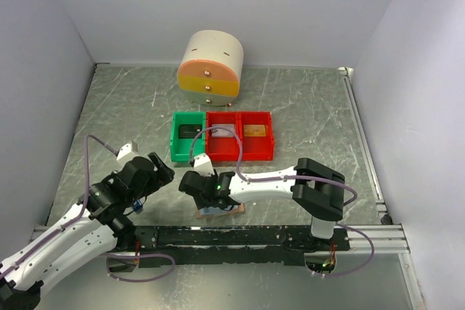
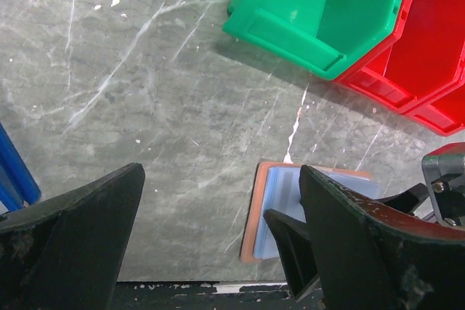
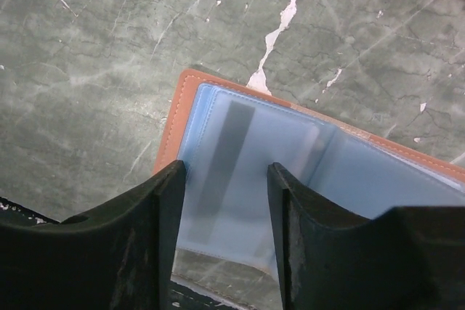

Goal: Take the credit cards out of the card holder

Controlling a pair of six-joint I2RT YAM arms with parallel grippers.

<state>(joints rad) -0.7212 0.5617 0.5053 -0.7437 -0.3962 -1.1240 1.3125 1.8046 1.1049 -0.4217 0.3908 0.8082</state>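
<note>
The card holder (image 1: 220, 210) lies open and flat at the table's near edge, tan-brown with pale blue pockets. My right gripper (image 1: 212, 191) is right above it, half open. In the right wrist view its fingers (image 3: 163, 208) straddle the left pocket page (image 3: 218, 179), where a credit card (image 3: 234, 143) with a dark stripe shows through the sleeve. The tan rim (image 3: 171, 123) shows to the left. My left gripper (image 1: 161, 168) is open and empty, left of the holder. In the left wrist view (image 2: 221, 179) the holder (image 2: 280, 205) lies beside its right finger.
A green bin (image 1: 179, 144) and two red bins (image 1: 240, 152) stand in a row behind the holder, each with a flat item inside. A round cream, yellow and orange drawer unit (image 1: 211, 69) is at the back. A blue stick (image 2: 14, 172) lies at the left.
</note>
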